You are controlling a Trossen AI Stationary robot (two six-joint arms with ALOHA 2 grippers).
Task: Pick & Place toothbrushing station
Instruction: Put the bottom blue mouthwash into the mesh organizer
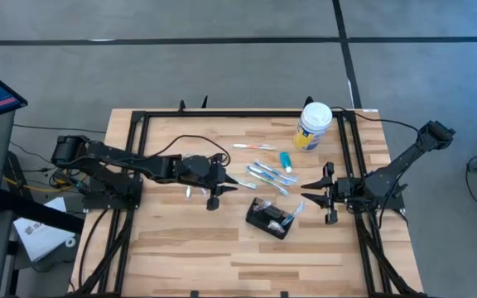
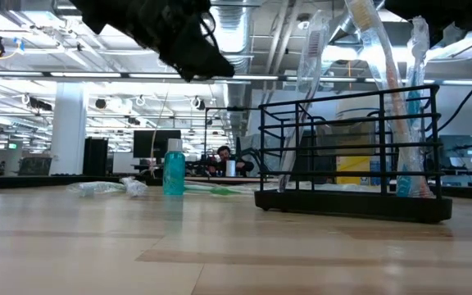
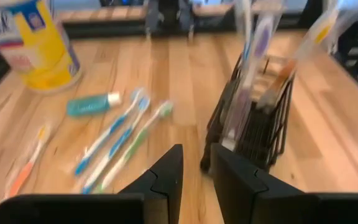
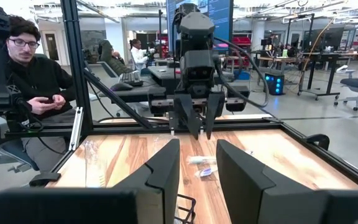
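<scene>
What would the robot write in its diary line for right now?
left tool: open, empty, above table | right tool: open, empty | toothbrushing station: on table, brushes inside | loose toothbrushes: beside tub

The station (image 1: 272, 219) is a small black wire rack standing upright on the table, with several wrapped toothbrushes stuck in its top slots, leaning a little. It sits free, ahead of the left jaws and slightly to one side, and close to the right jaws. Its base looks flat on the wood, though the wrist view blurs there.
</scene>
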